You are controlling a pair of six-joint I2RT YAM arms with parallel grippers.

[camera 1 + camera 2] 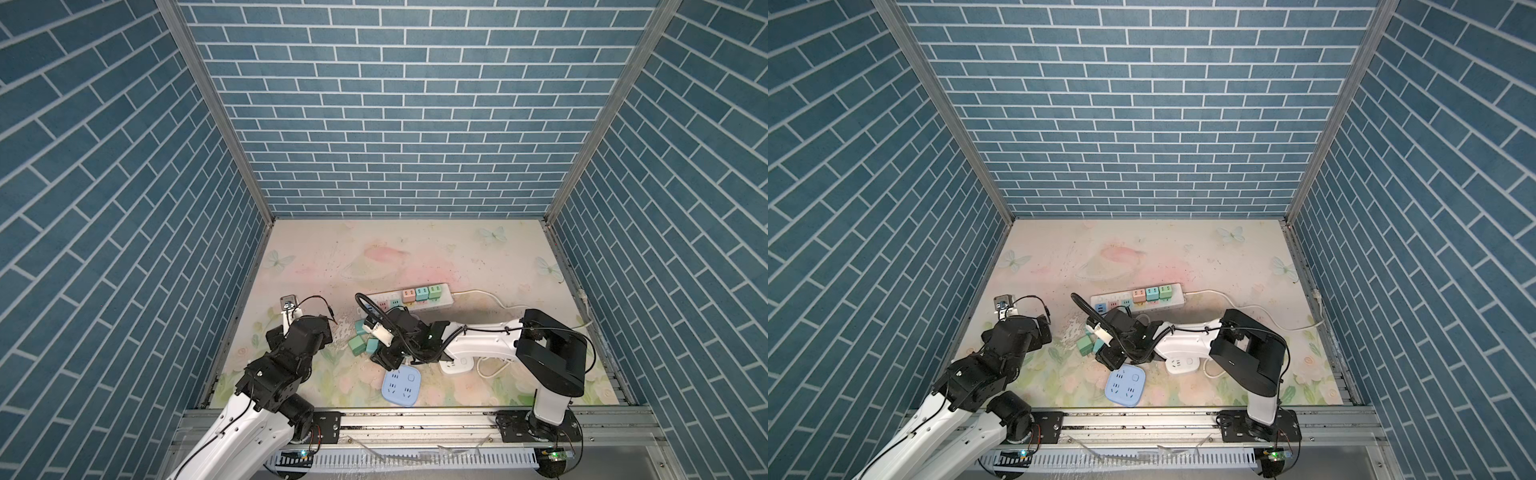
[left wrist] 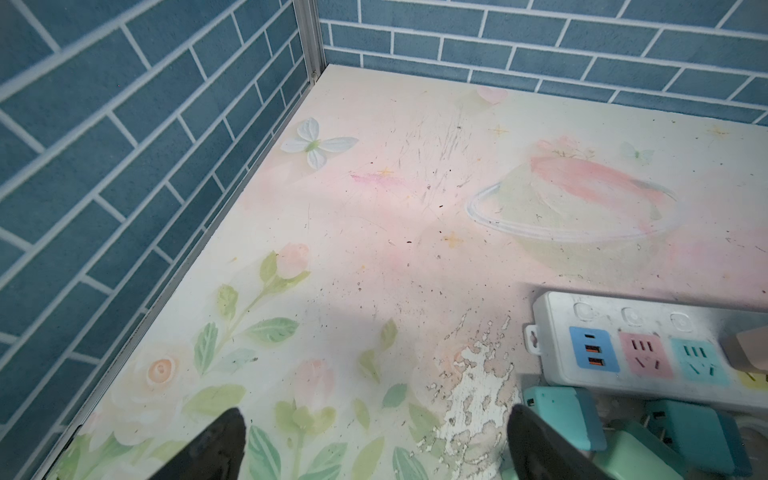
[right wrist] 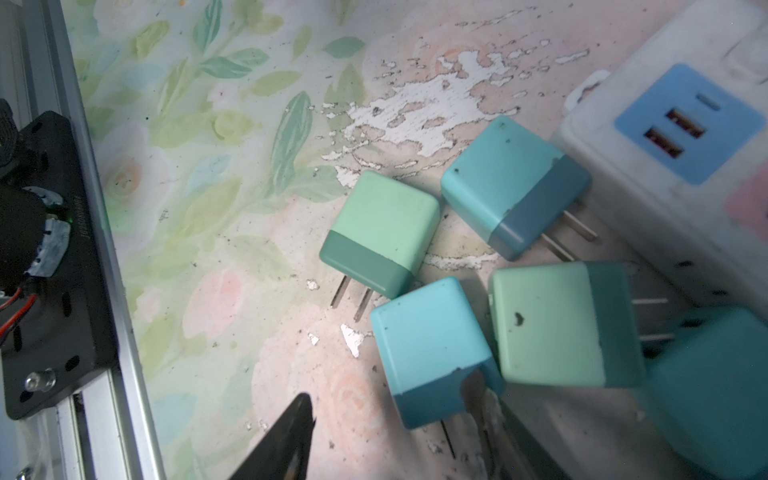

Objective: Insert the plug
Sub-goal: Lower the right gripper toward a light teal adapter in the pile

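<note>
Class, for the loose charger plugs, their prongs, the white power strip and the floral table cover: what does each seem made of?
Loose charger plugs: likely matte plastic, moulded rounded corners, scuffed. Prongs: metal, flat, dull grey sheen. White power strip: probably plastic, smooth, grimy. Floral table cover: seemingly thin printed film, flaking to white.

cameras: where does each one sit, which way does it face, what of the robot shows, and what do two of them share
Top views: high over the front rail, looking down at the table; both show left arm and right arm.
Left wrist: on the left arm, facing the far left corner; left gripper fingertips show, wide apart.
Right wrist: low over the loose plugs, looking down; right gripper fingertips show, apart.
Shared: both wrist views catch the power strip at its blue USB end.
</note>
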